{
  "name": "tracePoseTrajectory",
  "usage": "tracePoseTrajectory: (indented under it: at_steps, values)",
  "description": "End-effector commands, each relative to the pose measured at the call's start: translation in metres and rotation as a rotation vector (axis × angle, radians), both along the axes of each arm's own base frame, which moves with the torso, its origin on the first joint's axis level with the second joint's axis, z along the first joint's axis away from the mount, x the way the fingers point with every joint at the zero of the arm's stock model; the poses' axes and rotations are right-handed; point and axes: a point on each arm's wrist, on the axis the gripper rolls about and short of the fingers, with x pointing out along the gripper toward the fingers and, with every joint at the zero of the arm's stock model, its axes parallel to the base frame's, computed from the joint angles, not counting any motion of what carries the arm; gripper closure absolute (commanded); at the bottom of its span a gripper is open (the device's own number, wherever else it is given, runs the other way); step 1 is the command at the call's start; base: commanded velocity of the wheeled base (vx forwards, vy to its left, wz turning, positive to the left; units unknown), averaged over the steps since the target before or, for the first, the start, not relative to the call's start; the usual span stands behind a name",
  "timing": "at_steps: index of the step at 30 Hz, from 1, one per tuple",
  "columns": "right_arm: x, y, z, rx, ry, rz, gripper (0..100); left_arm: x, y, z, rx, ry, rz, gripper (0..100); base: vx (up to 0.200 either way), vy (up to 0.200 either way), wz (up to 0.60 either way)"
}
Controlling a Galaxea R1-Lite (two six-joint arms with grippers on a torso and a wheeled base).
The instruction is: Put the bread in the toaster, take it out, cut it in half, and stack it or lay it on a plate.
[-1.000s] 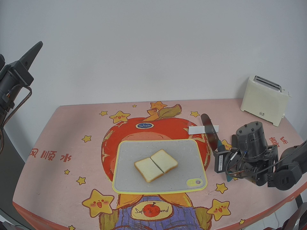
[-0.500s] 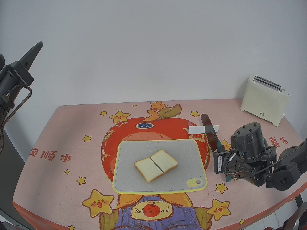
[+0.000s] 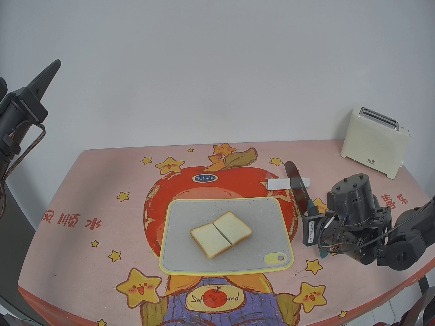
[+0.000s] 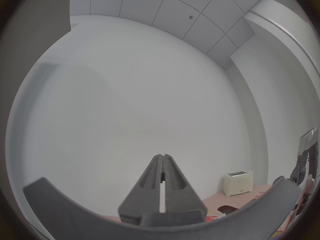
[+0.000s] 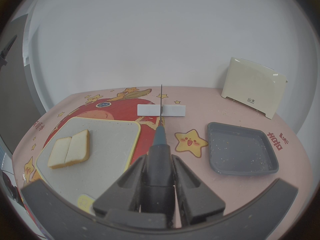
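Two bread halves (image 3: 221,233) (image 5: 69,148) lie side by side on the grey cutting board (image 3: 186,252) (image 5: 110,140) in the middle of the table. To the board's right, my right gripper (image 3: 315,225) (image 5: 159,165) is shut on the handle of a knife (image 3: 299,184) (image 5: 160,117). The knife's blade points away toward the back of the table and its middle rests on a white holder (image 3: 284,183) (image 5: 173,110). A grey square plate (image 5: 241,149) sits right of the knife. The cream toaster (image 3: 375,141) (image 5: 253,85) stands at the back right. My left gripper (image 3: 43,80) (image 4: 162,174) is shut and raised high off the table's left side.
The table's left third and front strip are bare cloth. Crumbs dot the plate and the table near it. A wall runs close behind the table.
My right arm has shifted very slightly; the knife, the bread and my left arm stay where they were.
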Motion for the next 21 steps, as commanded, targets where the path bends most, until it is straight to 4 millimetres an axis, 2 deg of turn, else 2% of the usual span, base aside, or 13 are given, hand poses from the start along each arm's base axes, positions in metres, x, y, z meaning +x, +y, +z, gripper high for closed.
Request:
tracePoseTrajectory:
  at_steps: [1,21]
  values:
    - [-0.0005,0.0003,0.0005,0.002,-0.002,0.002,0,0.0002,0.0,-0.0001,0.0,0.0,0.0,100,0.0,0.0,0.0]
    - [-0.0026,0.0,0.004,0.003,-0.014,0.003,0,0.0006,-0.0001,-0.0013,0.001,0.005,0.0,100,0.0,0.0,0.0]
